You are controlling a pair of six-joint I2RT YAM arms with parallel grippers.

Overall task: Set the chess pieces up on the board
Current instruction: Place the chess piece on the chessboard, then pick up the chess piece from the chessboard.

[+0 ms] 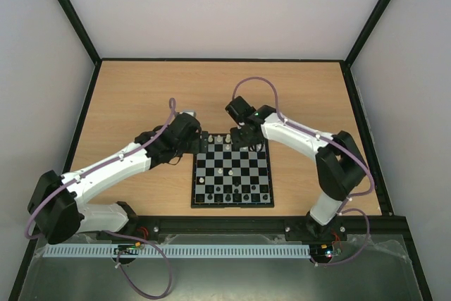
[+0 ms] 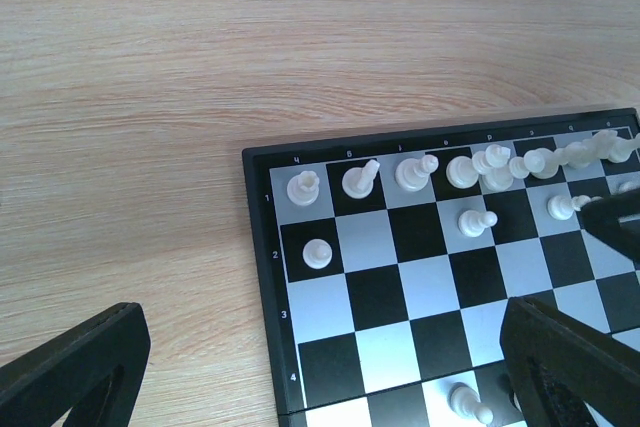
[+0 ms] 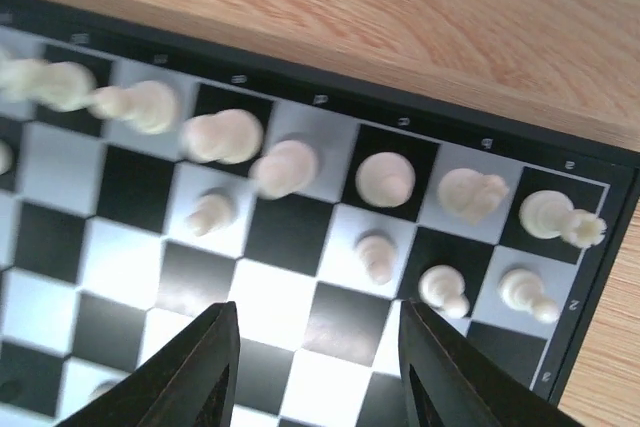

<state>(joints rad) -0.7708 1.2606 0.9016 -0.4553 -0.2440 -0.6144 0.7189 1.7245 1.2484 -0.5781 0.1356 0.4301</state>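
Note:
The board (image 1: 194,189) lies at the middle of the wooden table's near edge. Cream-white chess pieces (image 1: 227,139) stand on its two far rows and black ones (image 1: 232,192) on the near rows; two white pieces stand mid-board. My left gripper (image 1: 199,144) hovers at the board's far left corner, open and empty. In the left wrist view (image 2: 320,372) its fingers straddle the board's left edge and a white pawn (image 2: 318,252). My right gripper (image 1: 245,139) hovers over the far rows, open and empty. In the right wrist view (image 3: 318,352) it is just short of a white pawn (image 3: 376,255).
The table (image 1: 141,96) is fenced by a black frame and white walls. A white slotted rail (image 1: 176,251) runs along the near edge. Purple cables loop over both arms. The right gripper's dark tip (image 2: 615,222) shows in the left wrist view.

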